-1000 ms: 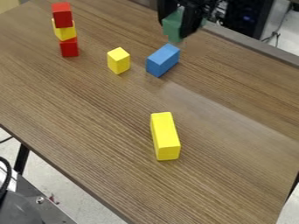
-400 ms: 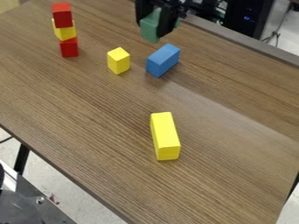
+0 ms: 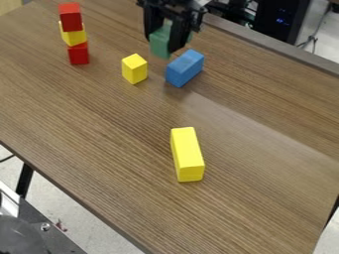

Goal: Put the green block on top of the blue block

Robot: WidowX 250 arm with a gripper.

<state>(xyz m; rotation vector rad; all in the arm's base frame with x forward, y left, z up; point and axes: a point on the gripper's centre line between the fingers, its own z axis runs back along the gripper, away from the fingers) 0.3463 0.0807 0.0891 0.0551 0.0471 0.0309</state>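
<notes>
Pinching the green block (image 3: pixel 159 49) in our end effector (image 3: pixel 161 44), we seem to have it clear of the desk (image 3: pixel 99 124), just left of the blue block (image 3: pixel 185 68) as the camera sees it. To stack well, we should shift it rightwards, centre it over the blue top, square their sides, lower gently and let go only once it sits flat. Counting left to right: one stack of three, with a top red block (image 3: pixel 69 17), a middle yellow block (image 3: pixel 73 35) and a bottom red block (image 3: pixel 78 53); one small yellow block (image 3: pixel 134 68); one green; one blue; one long yellow block (image 3: pixel 187 154).
</notes>
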